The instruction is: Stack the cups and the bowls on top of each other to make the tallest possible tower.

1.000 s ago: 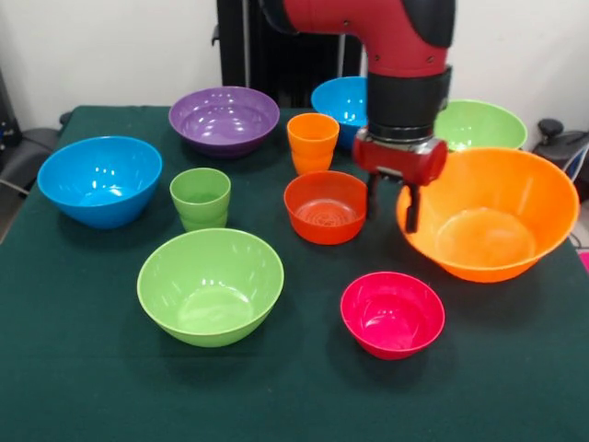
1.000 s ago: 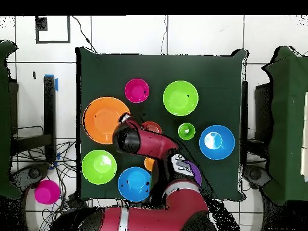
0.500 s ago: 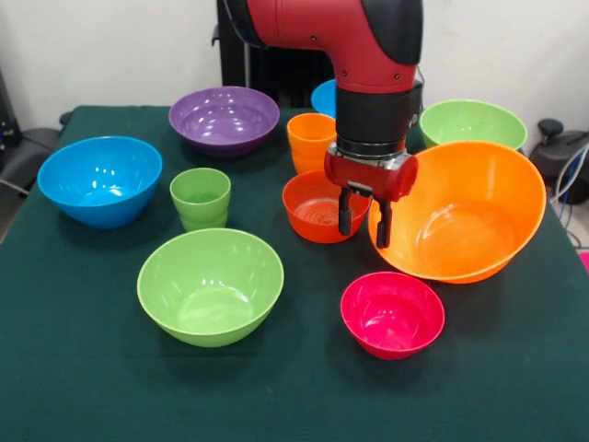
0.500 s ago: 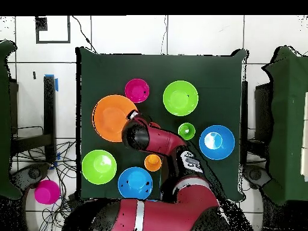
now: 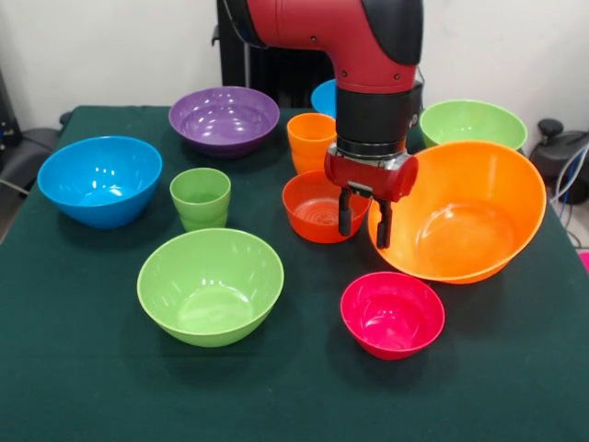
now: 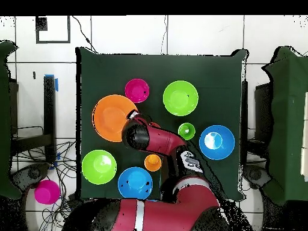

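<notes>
Gripper (image 5: pixel 365 218) open at large orange bowl (image 5: pixel 469 221) rim
Bowl is tilted, gripper open at the rim nearest the orange-red bowl (image 5: pixel 317 207).

The gripper (image 5: pixel 362 222) hangs at the rim of the tilted large orange bowl (image 5: pixel 460 216), hemmed closely; the small orange-red bowl (image 5: pixel 319 206) crowds it at 9 o'clock, the orange cup (image 5: pixel 312 141) stands at 11, and the magenta bowl (image 5: pixel 392 313) sits near at 6; between magenta bowl and the near light green bowl (image 5: pixel 211 285) runs a bare lane of green cloth (image 5: pixel 304 387); the front strip lies open.
</notes>
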Motion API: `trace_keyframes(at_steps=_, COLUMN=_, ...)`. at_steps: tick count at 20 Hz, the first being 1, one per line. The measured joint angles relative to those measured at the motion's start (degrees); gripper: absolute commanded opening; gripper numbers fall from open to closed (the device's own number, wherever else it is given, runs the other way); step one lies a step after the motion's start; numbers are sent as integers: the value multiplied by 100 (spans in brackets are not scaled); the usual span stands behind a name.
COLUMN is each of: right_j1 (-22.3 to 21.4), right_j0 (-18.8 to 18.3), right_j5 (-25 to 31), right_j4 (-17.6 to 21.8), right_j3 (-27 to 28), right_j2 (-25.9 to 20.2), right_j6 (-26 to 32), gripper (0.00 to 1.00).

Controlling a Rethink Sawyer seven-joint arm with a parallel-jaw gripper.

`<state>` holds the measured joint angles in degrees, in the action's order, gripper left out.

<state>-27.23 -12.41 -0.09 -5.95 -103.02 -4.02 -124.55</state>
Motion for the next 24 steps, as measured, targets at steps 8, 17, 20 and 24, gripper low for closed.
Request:
trace_keyframes(at_steps=8, right_j1=-50, right_j0=188, right_j5=17, right_j4=-14, right_j3=-2, right_j2=133, right_j6=0, gripper=100)
trace_keyframes(at_steps=17, right_j1=-400, right_j0=966, right_j5=587, right_j4=-273, right_j3=-12, right_j2=612, right_j6=0, gripper=100)
trace_keyframes(at_steps=20, right_j1=-480, right_j0=1068, right_j5=743, right_j4=-332, right_j3=-19, right_j2=674, right_j6=0, gripper=100)
trace_keyframes(at_steps=24, right_j1=-529, right_j0=1085, right_j5=805, right_j4=-364, right_j3=-22, right_j2=741, right_j6=0, gripper=100)
